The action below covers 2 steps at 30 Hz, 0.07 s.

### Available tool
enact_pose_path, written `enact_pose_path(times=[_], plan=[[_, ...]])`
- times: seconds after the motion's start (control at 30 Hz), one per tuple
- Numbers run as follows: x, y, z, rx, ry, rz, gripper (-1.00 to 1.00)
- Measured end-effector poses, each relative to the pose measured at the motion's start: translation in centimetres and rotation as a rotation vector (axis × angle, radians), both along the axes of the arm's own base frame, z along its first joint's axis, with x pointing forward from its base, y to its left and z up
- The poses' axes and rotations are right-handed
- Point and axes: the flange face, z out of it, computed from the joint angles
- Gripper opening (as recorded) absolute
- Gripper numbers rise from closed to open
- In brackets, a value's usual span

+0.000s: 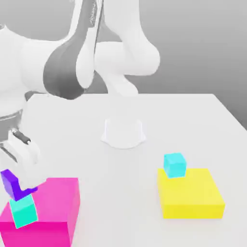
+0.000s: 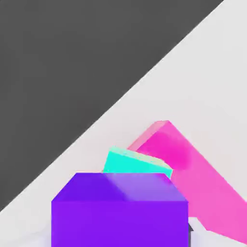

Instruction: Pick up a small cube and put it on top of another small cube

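The small purple cube (image 1: 9,182) hangs tilted at the exterior view's left, with my gripper (image 1: 20,185) shut on it. Its lower corner sits just above the small minty turquoise cube (image 1: 23,212), close to or touching its top. The turquoise cube rests on the near left corner of the big magenta block (image 1: 60,200). In the hand view the purple cube (image 2: 119,212) looms close, and the turquoise cube (image 2: 136,163) peeks out just beyond it, beside the magenta block (image 2: 193,178).
A bluer cyan small cube (image 1: 174,165) sits on the back edge of a big flat yellow block (image 1: 192,195) at the exterior view's right. The arm's white base (image 1: 123,131) stands mid-table. The table edge (image 2: 120,103) runs near the magenta block.
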Motion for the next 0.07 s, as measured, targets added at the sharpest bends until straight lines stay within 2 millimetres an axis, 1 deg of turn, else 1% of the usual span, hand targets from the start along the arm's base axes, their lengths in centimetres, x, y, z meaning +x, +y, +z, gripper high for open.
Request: enact_pose_path(times=[0.07], plan=[[0.00,0.00,0.00,0.000,0.000,0.000,1.00]])
